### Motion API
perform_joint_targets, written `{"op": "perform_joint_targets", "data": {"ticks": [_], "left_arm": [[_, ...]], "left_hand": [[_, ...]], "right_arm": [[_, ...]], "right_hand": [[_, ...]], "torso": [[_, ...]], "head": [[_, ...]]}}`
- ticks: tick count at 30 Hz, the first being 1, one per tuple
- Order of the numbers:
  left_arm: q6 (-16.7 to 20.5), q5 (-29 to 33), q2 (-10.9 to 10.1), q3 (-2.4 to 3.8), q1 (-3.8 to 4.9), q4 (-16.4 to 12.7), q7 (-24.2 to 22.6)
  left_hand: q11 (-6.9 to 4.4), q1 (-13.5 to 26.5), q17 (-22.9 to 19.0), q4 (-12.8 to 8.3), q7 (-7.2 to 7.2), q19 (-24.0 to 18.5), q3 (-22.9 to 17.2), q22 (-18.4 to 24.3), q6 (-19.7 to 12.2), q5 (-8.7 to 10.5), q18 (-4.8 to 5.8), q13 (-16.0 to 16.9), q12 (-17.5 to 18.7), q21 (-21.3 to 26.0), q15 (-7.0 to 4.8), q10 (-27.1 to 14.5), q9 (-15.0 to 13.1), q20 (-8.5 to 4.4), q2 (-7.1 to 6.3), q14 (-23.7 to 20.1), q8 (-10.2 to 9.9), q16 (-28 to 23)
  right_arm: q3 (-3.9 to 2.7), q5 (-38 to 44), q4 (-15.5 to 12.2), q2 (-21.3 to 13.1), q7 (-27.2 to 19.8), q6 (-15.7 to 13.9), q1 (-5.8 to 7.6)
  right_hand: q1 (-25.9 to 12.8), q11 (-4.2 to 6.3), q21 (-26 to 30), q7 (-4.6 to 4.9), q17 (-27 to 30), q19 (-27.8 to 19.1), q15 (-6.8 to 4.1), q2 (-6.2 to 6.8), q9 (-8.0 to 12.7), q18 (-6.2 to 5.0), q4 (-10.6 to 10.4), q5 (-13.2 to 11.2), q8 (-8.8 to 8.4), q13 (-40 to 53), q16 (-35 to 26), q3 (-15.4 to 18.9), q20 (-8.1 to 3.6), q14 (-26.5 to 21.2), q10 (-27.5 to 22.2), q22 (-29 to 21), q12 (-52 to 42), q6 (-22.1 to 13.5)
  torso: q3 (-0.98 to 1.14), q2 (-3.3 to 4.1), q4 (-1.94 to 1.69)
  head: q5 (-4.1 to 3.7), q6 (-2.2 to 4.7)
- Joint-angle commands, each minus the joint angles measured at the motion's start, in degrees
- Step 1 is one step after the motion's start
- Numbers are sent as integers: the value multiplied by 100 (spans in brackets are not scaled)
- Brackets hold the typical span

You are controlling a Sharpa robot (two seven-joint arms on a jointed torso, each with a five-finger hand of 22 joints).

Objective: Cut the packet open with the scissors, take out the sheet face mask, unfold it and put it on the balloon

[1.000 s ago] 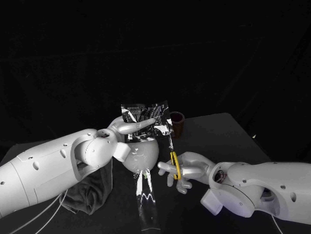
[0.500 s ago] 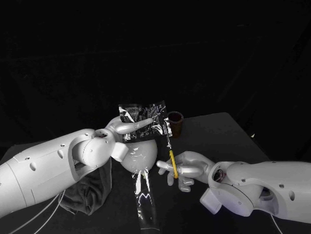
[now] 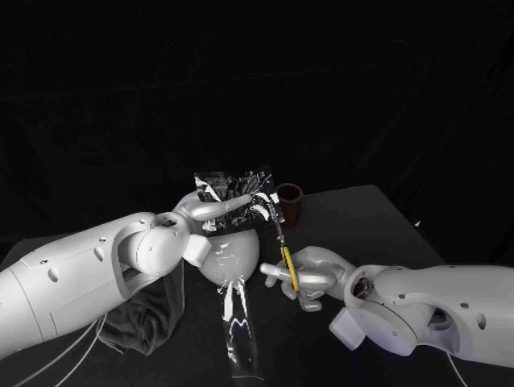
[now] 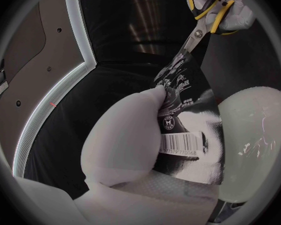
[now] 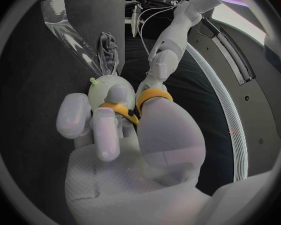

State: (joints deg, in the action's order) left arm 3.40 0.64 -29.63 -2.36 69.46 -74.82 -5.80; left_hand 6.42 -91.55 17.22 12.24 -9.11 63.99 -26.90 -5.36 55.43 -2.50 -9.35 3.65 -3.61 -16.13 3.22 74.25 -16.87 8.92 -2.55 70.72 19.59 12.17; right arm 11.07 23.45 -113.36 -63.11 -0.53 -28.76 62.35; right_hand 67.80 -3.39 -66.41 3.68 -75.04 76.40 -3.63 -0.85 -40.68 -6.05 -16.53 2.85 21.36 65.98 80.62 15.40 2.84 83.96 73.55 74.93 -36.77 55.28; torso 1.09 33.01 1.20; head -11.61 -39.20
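Yellow-handled scissors [image 3: 285,260] gripped by right hand [image 3: 309,278], blades at packet [image 3: 228,184] left hand [image 3: 217,211] pinches; left wrist view reveals barcode [image 4: 181,146].

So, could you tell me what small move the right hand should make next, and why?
Probably squeeze the scissors shut to snip: the right hand holds them with the blades at the edge of the packet, which the left hand grips.

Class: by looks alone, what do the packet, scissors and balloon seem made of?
Packet: glossy printed film, likely foil or plastic; it glints. Scissors: shiny metal blades, yellow handles, probably plastic. Balloon: smooth, pale, glossy skin with highlights, likely rubber.
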Motion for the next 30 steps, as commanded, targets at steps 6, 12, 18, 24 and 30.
{"op": "perform_joint_targets", "data": {"ticks": [6,12,18,24,30], "left_arm": [[-63,-83,1,-4,-2,-35,47],[-112,-157,-2,-4,-2,-51,51],[-247,-326,-3,-4,-2,-78,26],[-286,-406,-6,-4,-2,-73,25],[-281,-427,-15,-4,-2,-31,29]], "left_hand": [[-88,9,8,-7,-31,-18,-31,1,26,-33,-108,3,-11,-26,-21,116,-185,-1,55,1,25,7],[-89,19,14,-20,-30,-14,-45,1,28,-33,-109,4,-13,-29,-23,122,-189,-2,51,8,28,9],[-91,32,20,-31,-29,-9,-60,1,31,-33,-110,5,-16,-32,-25,130,-194,-3,51,16,33,12],[-92,41,23,-35,-28,-6,-67,1,32,-32,-110,6,-17,-34,-25,134,-197,-3,52,19,35,13],[-95,63,32,-48,-25,-1,-86,1,36,-32,-110,8,-22,-38,-29,150,-204,-4,55,31,41,18]], "right_arm": [[-16,-17,-2,13,-265,-56,17],[-18,-35,20,19,-302,-80,22],[-21,-40,56,26,-292,-36,42],[-22,-14,62,12,-256,70,70],[-22,42,40,-30,-201,203,82]], "right_hand": [[8,185,801,247,677,-555,158,-115,210,-53,-2,-10,-455,-1590,-793,450,108,-153,278,415,1336,-406],[-9,23,1197,408,1246,-835,301,-129,337,-125,-9,-9,-697,-2097,-1294,618,244,-458,-7,278,1978,-549],[-17,3,1273,428,1327,-883,316,-117,372,-148,-9,-9,-759,-2255,-1351,638,281,-494,30,251,2122,-553],[-36,-22,1385,448,1422,-958,339,-99,398,-172,-13,-9,-804,-2398,-1422,634,311,-555,1,212,2270,-543],[-72,-52,1545,476,1562,-1065,369,-48,426,-202,-17,-9,-856,-2566,-1527,592,342,-649,-49,156,2437,-533]], "torso": [[0,-1,1],[0,-1,2],[2,-2,0],[-1,0,5],[-2,1,3]], "head": [[-13,17],[-18,18],[-10,20],[2,21],[5,11]]}}
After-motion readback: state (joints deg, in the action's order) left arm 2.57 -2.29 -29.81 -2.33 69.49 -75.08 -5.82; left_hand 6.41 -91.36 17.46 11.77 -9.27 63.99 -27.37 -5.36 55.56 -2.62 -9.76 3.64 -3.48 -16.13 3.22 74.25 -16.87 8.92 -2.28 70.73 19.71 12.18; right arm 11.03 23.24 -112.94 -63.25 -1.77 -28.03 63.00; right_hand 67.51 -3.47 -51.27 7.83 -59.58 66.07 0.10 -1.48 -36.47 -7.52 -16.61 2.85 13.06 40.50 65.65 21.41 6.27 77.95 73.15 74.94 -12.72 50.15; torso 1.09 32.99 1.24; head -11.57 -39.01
